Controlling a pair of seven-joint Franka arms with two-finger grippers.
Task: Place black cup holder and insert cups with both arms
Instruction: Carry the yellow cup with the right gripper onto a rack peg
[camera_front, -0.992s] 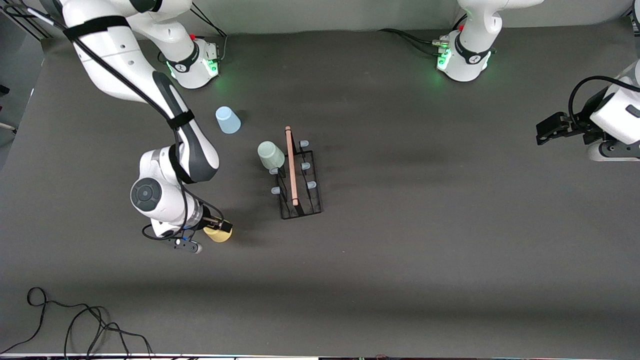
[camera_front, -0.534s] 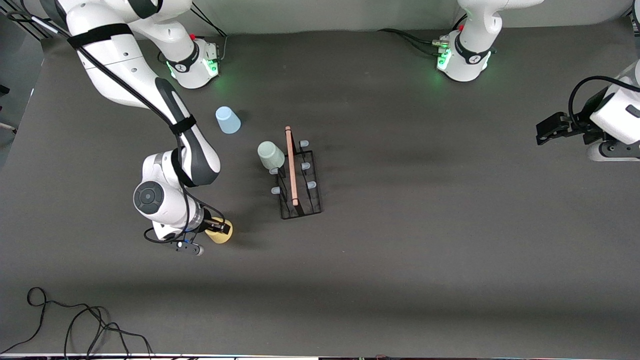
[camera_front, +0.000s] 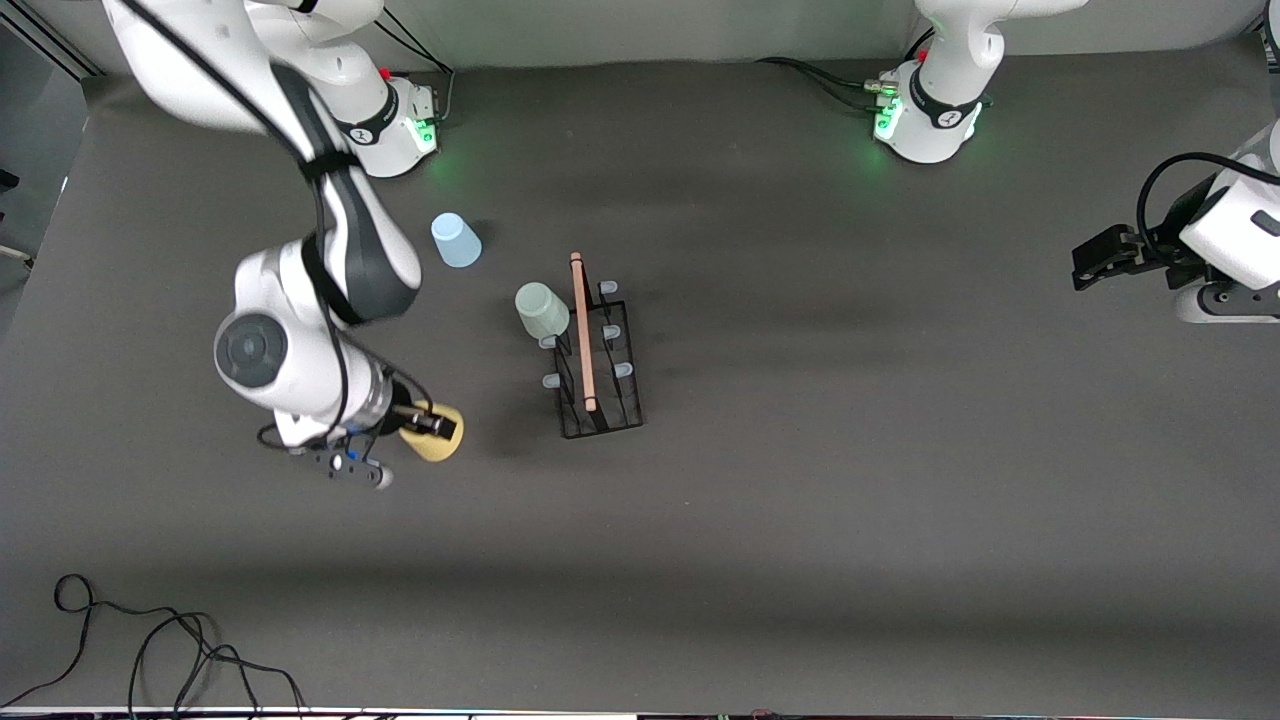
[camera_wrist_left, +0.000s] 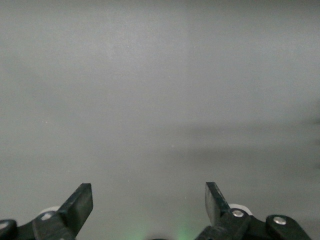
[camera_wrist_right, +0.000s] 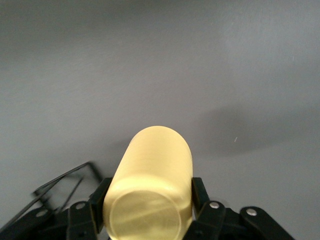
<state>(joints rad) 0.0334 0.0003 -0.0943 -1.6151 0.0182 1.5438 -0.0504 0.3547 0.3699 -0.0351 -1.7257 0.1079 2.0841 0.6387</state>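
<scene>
Cup (camera_front: 436, 440) yellow, smooth tapered plastic | right gripper (camera_front: 428, 424) jaws pinching it | left gripper (camera_wrist_left: 149, 205) jaws spread

There are no words, numbers or signs that can be read. A small dark mark sits on the band around each arm's round base (camera_front: 385, 125), but it is too small to make out. The cups, the rack and the counter (camera_front: 850, 450) are all plain.
</scene>
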